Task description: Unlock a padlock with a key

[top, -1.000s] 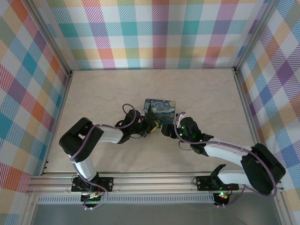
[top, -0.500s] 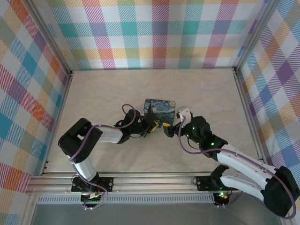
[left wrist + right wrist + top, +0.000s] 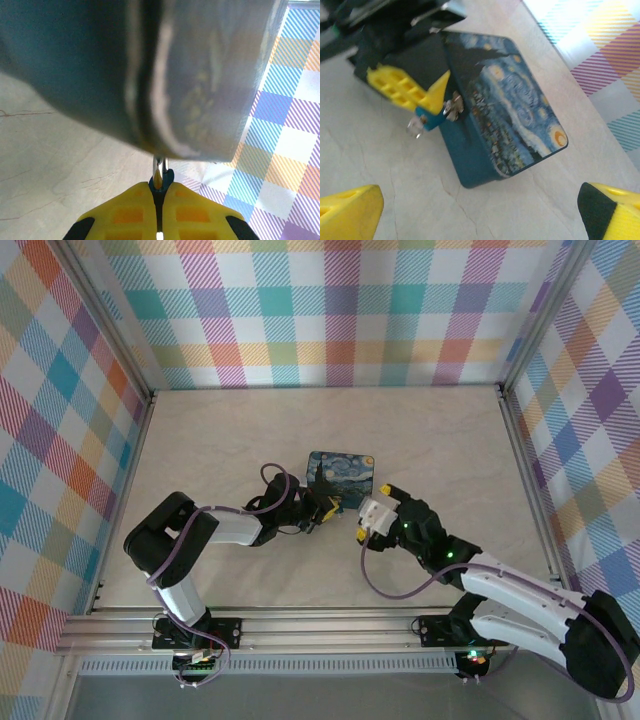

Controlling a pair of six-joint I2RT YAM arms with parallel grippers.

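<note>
The left gripper (image 3: 326,508) pinches the padlock (image 3: 429,121) against the painted tin (image 3: 512,107); the right gripper (image 3: 373,512), jaws spread, hovers just right.

Overhead view was bright, even, sharp, shadows faint, left wrist view had the tin (image 3: 150,75) out of focus, right wrist view was soft, wall (image 3: 580,20) overexposed.
</note>
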